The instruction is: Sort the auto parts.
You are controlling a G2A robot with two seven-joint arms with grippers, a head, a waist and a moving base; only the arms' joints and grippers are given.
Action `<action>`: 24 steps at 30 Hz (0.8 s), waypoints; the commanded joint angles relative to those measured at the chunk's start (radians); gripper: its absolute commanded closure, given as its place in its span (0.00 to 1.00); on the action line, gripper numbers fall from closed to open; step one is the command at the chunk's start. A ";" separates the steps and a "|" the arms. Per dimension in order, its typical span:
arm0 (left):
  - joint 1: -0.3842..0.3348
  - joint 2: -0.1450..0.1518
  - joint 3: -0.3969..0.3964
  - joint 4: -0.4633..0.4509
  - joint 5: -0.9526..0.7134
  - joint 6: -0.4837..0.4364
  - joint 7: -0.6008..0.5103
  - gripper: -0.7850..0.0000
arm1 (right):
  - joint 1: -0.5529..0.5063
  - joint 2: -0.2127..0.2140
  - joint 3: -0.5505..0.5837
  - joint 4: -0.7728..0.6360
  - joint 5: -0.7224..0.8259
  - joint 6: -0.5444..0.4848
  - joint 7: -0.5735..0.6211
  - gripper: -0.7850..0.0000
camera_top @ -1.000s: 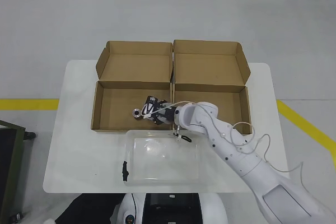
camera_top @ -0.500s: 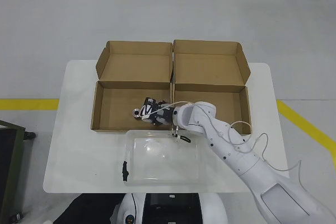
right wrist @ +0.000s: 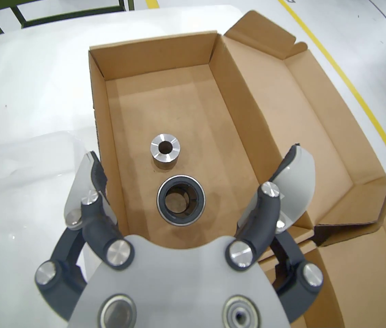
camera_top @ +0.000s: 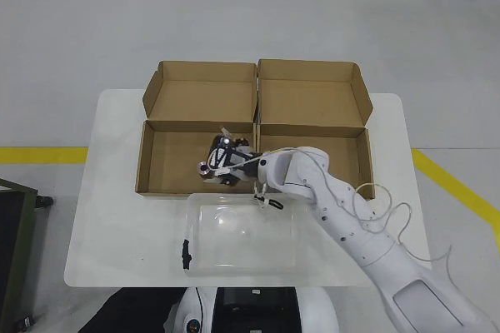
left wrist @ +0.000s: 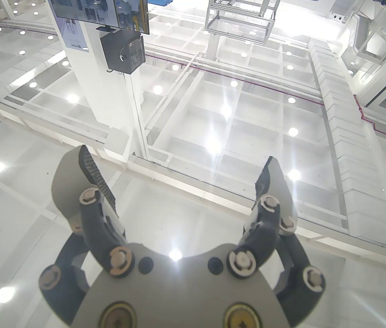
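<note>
Two metal parts lie on the floor of the left cardboard box [right wrist: 152, 49]: a silver steel bushing [right wrist: 165, 150] and, beside it, a black-rimmed bearing ring [right wrist: 181, 199]. My right gripper [right wrist: 194, 155] hangs open just above them with nothing between its fingers. From above, the right gripper [camera_top: 225, 154] is over the middle of the left box [camera_top: 162, 162], and the silver bushing [camera_top: 202, 167] shows beside it. My left gripper [left wrist: 176, 156] is open and empty, pointing up at the ceiling.
A second open cardboard box [camera_top: 342, 154] adjoins the first on the right, both with flaps raised at the back. A clear plastic bin [camera_top: 242, 233] stands in front of the boxes, with a small black piece [camera_top: 185, 254] at its left edge.
The right gripper's fingers have spread apart over the left box and the wrist has shifted slightly. The left arm has not visibly moved.
</note>
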 commanded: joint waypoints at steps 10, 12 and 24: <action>0.000 0.000 0.000 0.000 0.000 0.000 0.000 0.00 | -0.104 0.034 0.113 -0.269 -0.004 -0.013 0.004 0.00; 0.000 0.000 0.000 0.000 0.000 0.000 0.000 0.00 | -0.126 0.041 0.136 -0.316 0.000 -0.020 0.001 0.00; 0.000 0.000 0.000 0.000 0.000 0.000 0.000 0.00 | -0.338 0.086 0.293 -0.544 -0.010 -0.082 -0.109 0.00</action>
